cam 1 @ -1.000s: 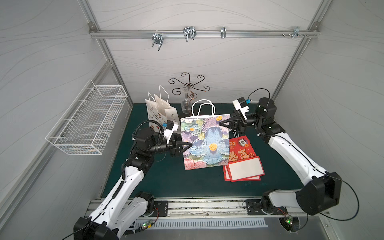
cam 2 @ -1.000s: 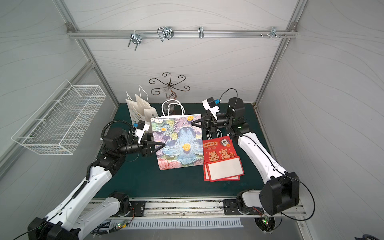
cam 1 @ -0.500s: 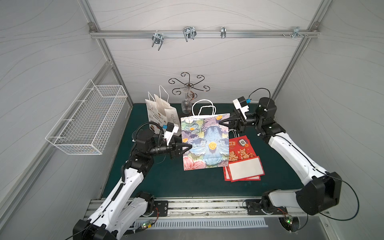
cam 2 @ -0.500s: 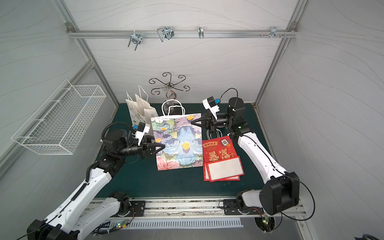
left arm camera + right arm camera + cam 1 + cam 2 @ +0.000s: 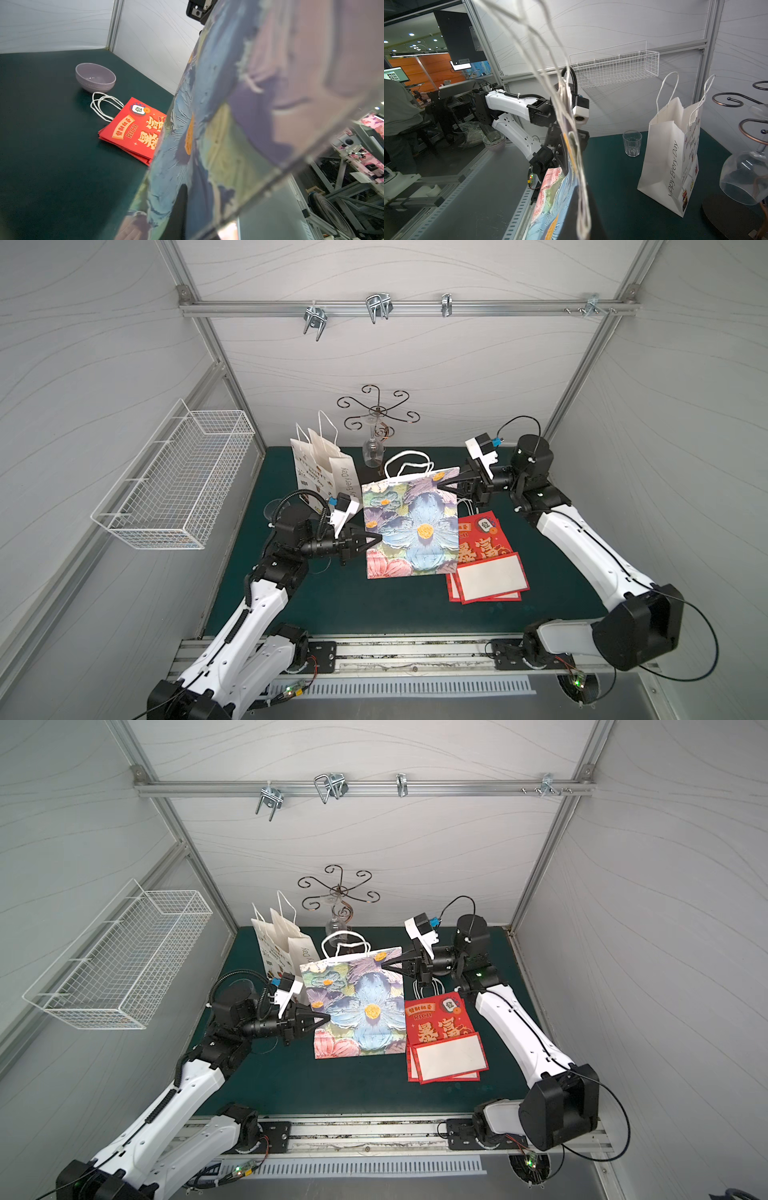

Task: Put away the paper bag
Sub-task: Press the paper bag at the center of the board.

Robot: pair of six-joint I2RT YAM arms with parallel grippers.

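Observation:
In both top views the floral paper bag (image 5: 411, 526) (image 5: 359, 1006) hangs upright and flat above the green mat, its white cord handles (image 5: 409, 462) standing up. My right gripper (image 5: 440, 485) (image 5: 384, 965) is shut on the bag's upper right corner. One dark finger (image 5: 568, 220) lies against the bag (image 5: 550, 207) beside the cords. My left gripper (image 5: 376, 538) (image 5: 326, 1017) is shut on the bag's left edge about halfway down. In the left wrist view one black finger (image 5: 181, 207) presses on the flowered face (image 5: 228, 124); the other finger is hidden behind the paper.
A white printed paper bag (image 5: 324, 472) stands at the back left, near a drinking glass (image 5: 632, 143). Red bags (image 5: 482, 556) lie flat at the right, with a purple bowl (image 5: 95, 77) behind them. A scrolled glass rack (image 5: 376, 414) stands at the back. A wire basket (image 5: 178, 485) hangs on the left wall, and hooks (image 5: 378, 308) hang from the top rail.
My left gripper has moved slightly down onto the floral bag's left edge and shut on it. The right arm and its grip on the corner are unchanged.

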